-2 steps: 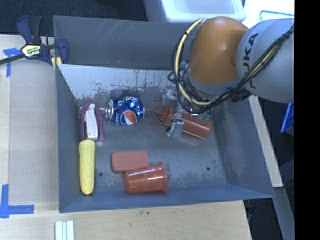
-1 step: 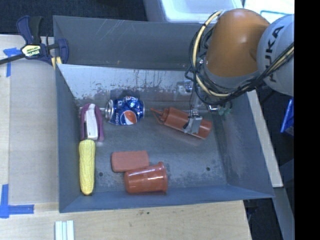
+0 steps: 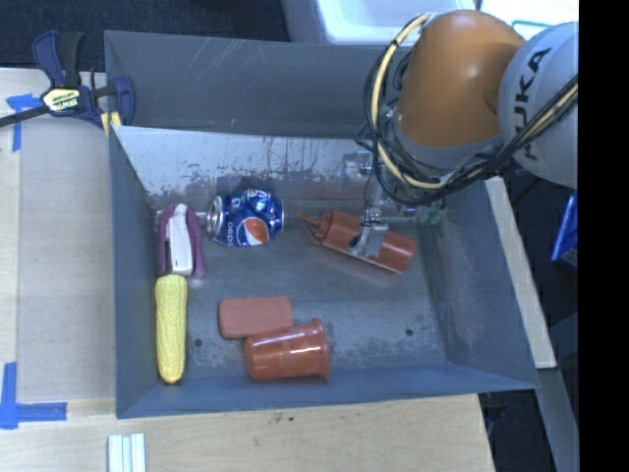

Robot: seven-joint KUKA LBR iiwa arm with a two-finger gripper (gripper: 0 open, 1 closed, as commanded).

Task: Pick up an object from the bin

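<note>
The gripper (image 3: 372, 236) sat low over the middle of a red-brown bottle (image 3: 396, 254) that lay on its side near the right wall of the bin (image 3: 246, 77). To do this well, it would want to close squarely across the bottle's body and then lift straight up. I couldn't tell if the gripper was open or closed.

a round orange cover (image 3: 457, 72) caps the wrist — glossy, dome-shaped. black and yellow cables (image 3: 388, 155) loop round its lower edge in a thick bundle. the arm (image 3: 550, 96) behind is pale silver-grey, with black kuka lettering. below it, a small grey metal gripper (image 3: 371, 239).
</note>
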